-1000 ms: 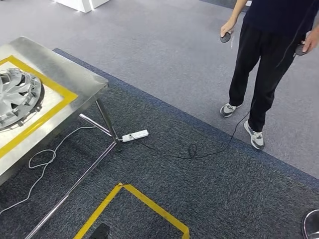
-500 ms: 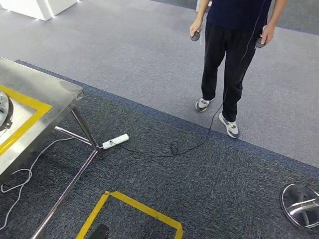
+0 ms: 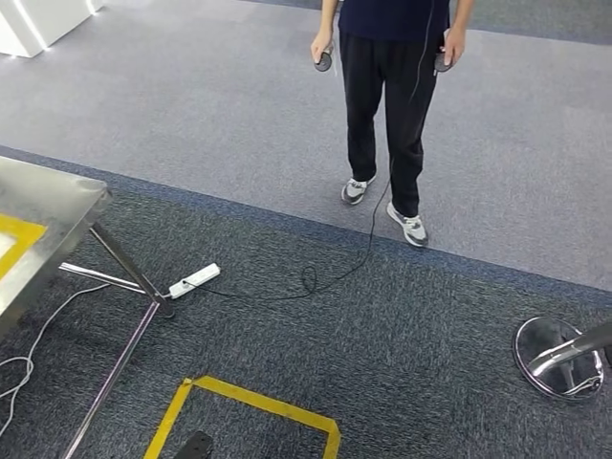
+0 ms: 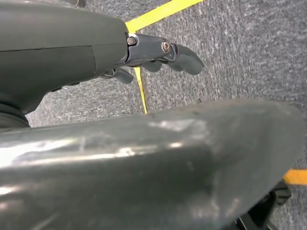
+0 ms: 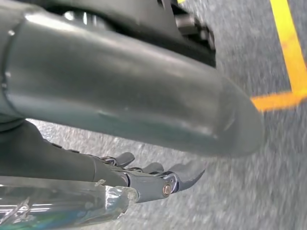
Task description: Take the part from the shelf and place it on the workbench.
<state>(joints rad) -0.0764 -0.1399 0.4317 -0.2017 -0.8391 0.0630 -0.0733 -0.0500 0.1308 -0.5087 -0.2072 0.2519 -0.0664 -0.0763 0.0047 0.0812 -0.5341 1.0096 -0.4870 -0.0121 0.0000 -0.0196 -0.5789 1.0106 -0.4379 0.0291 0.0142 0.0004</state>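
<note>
The left hand and the right hand hung released, fingers loosely apart, grasping nothing. The desk corner lay at nine o'clock. I could not tell where the part lay, or which hand was nearer.

Your workbench shows brushed silver steel with a yellow band at its edge. Carpet beneath you: dark speckled charcoal, bordered by a thin blue strip, then paler grey flooring beyond. Yellow tape outlines a square on the dark carpet. Power strip white, its cable black. The person wears navy top, black trousers, grey-and-white shoes. Round base at your right: mirror chrome. Left hand and right hand both dark grey.
</note>
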